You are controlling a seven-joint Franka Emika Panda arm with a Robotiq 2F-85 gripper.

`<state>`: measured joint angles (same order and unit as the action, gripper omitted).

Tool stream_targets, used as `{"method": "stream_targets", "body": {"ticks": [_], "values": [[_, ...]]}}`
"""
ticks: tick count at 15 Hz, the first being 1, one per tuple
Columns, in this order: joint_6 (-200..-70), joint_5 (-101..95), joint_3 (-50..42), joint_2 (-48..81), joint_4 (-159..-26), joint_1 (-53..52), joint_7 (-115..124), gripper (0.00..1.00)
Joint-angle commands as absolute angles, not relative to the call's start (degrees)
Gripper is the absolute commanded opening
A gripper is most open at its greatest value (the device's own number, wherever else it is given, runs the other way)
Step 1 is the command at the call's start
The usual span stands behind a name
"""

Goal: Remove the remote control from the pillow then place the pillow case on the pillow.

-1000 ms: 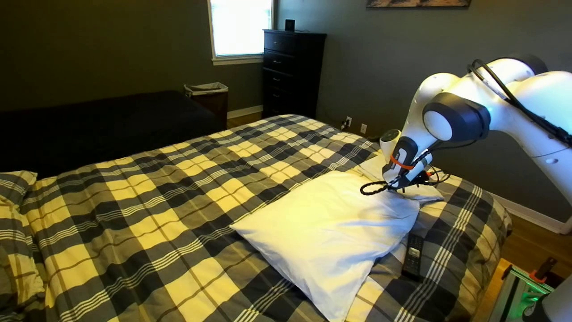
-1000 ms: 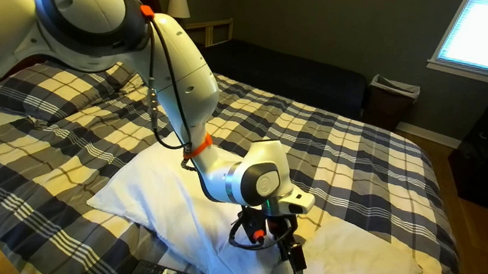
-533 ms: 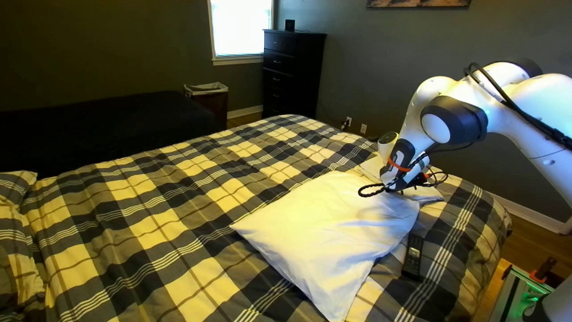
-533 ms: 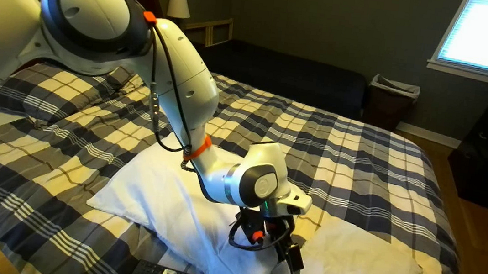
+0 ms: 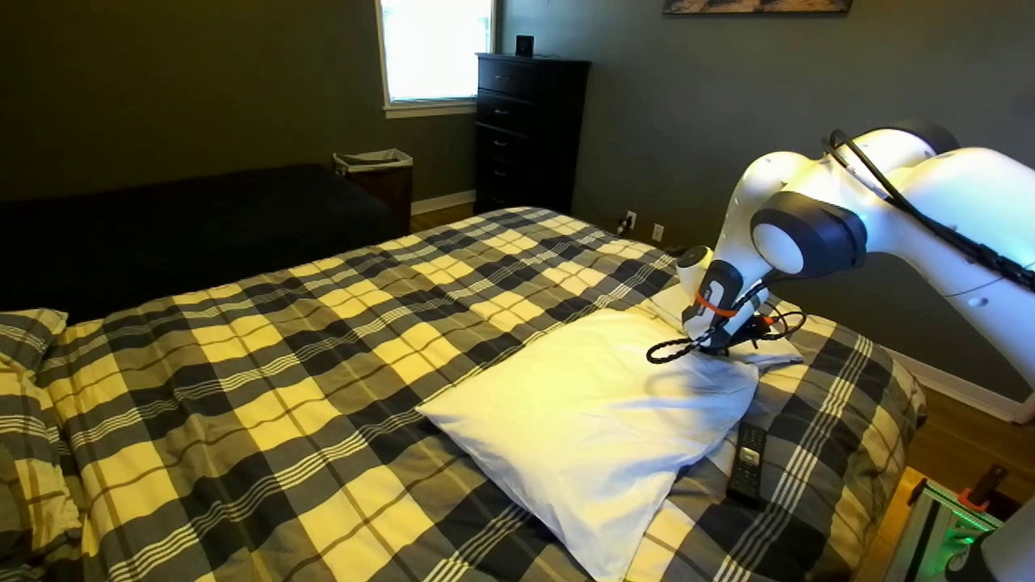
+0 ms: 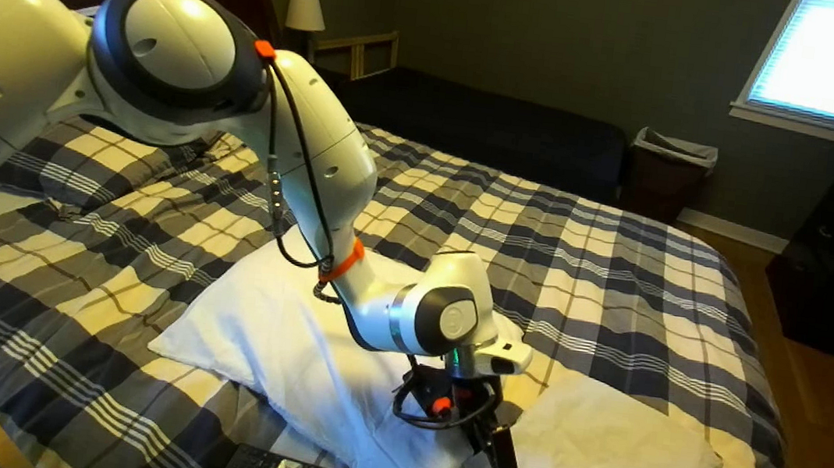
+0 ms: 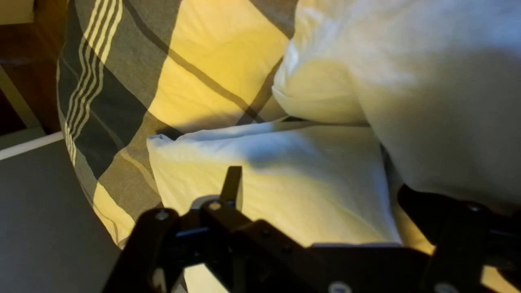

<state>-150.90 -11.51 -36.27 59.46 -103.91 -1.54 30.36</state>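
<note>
White arm (image 6: 328,130) has dipped, parted jaws lower near the pillow case (image 6: 620,453)

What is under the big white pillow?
Plaid bedding shows around the pillow, so it probably continues below. Anything directly underneath is covered and cannot be seen. The remote control lies beside it.

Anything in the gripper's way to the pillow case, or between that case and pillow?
Nothing visible blocks the open gripper from the pillow case. Between case and pillow, only the gripper itself shows, over their border; the remote control lies on the bedspread, off to the side.
</note>
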Motion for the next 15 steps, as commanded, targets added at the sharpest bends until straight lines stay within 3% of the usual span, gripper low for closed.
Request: {"method": "stream_targets", "body": {"ticks": [1,9,11,15], "values": [[-147.79,-10.99,-36.48,62.25,-100.74,-1.35,30.02,0.68],[-143.39,-11.04,-36.35,62.66,-98.02,-0.01,30.26,0.05],[-143.14,-11.09,-36.6,62.02,-98.08,0.46,30.33,0.0],[-143.9,-10.8,-37.09,59.55,-99.24,1.82,29.47,0.01]]}}
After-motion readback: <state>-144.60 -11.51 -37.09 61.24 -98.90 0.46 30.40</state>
